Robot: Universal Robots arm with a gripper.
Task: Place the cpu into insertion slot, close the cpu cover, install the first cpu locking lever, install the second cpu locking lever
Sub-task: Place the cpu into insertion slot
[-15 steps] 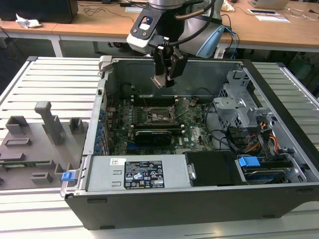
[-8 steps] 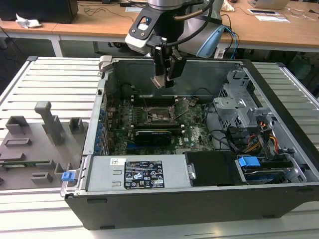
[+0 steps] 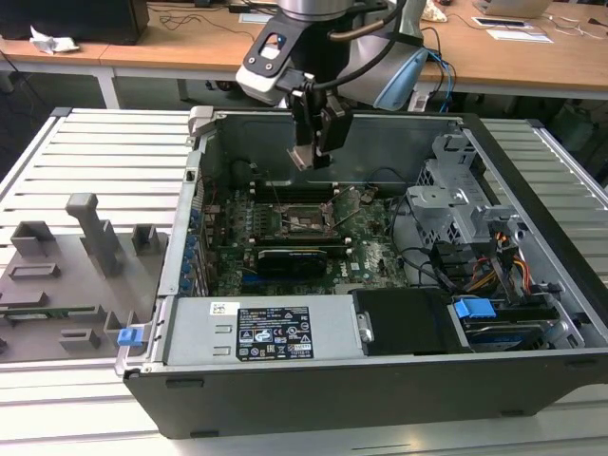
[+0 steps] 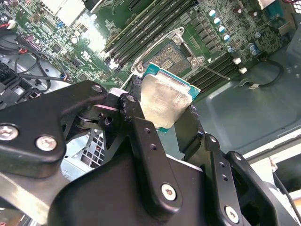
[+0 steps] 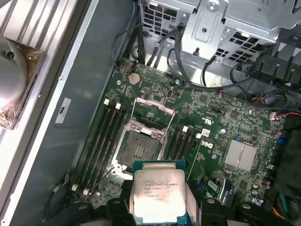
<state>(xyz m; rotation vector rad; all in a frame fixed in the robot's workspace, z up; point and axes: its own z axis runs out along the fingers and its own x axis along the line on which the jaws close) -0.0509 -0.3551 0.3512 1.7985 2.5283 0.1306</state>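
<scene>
Holding the cpu [image 5: 157, 195] by two opposite edges, my jaws are clenched on it, its silver-grey face turned up toward the first wrist camera. In the exterior view the chip [image 3: 302, 157] hangs inside the open computer case [image 3: 380, 399], well above the green motherboard [image 3: 370, 256].

The insertion slot [image 5: 138, 148] is a square black socket lying flat on the board between two banks of long memory slots [image 5: 106, 136]. It is bare, and the chip does not touch it. The cpu cover [image 5: 155, 104], a thin metal frame, looks swung up and back from the socket's far edge, so the socket is open.

The relation that matters: the slot sits beneath the chip and a little to one side, not squarely under it. In the second wrist view the cpu [image 4: 164, 101] overlaps only the near corner of the slot [image 4: 169, 56]. I judge their edges not parallel, clearly twisted.
</scene>
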